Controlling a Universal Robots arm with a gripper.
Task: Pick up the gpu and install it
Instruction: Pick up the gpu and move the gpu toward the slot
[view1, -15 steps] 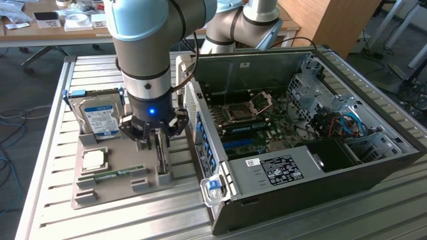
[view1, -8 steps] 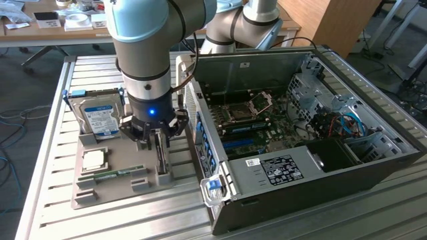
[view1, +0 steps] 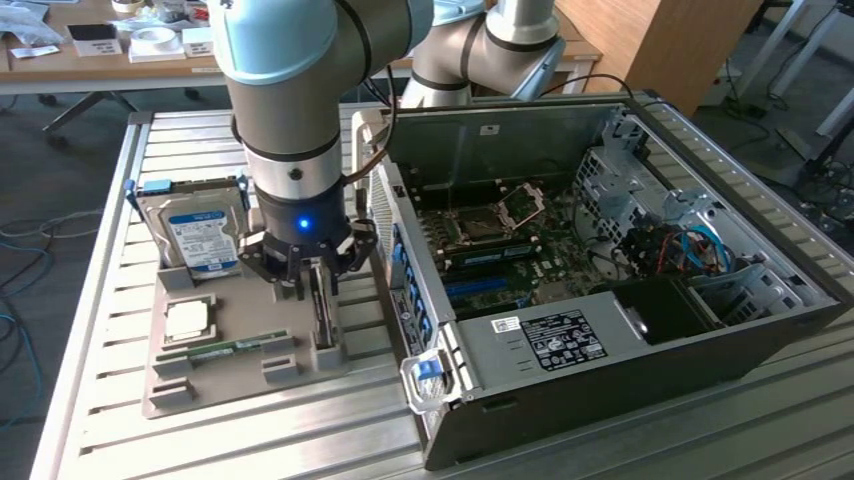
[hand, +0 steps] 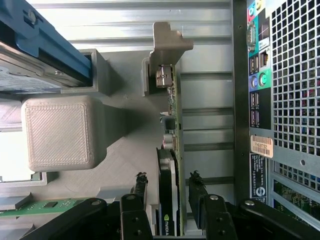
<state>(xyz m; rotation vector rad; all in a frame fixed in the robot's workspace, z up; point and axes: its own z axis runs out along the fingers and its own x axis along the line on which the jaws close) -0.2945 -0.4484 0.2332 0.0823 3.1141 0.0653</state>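
Gripper (view1: 318, 283) hangs low over the gray tray (view1: 220, 395), its fingers (hand: 140, 186) spread open on either side of the gpu (hand: 173, 125), not yet pinching it. That card stands on edge in a tray slot, just beside the open computer case (view1: 627, 300), with a hard drive (view1: 200, 240) propped up nearby.

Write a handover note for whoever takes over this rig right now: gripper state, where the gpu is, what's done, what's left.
Gripper: jaws open, one on either side of the gpu, a gap on each side.
Gpu: standing on edge in the grey parts holder, beside the open computer case.
Done: gripper lined up on the card.
Left: grasp, lift, install; the card is not in the case.
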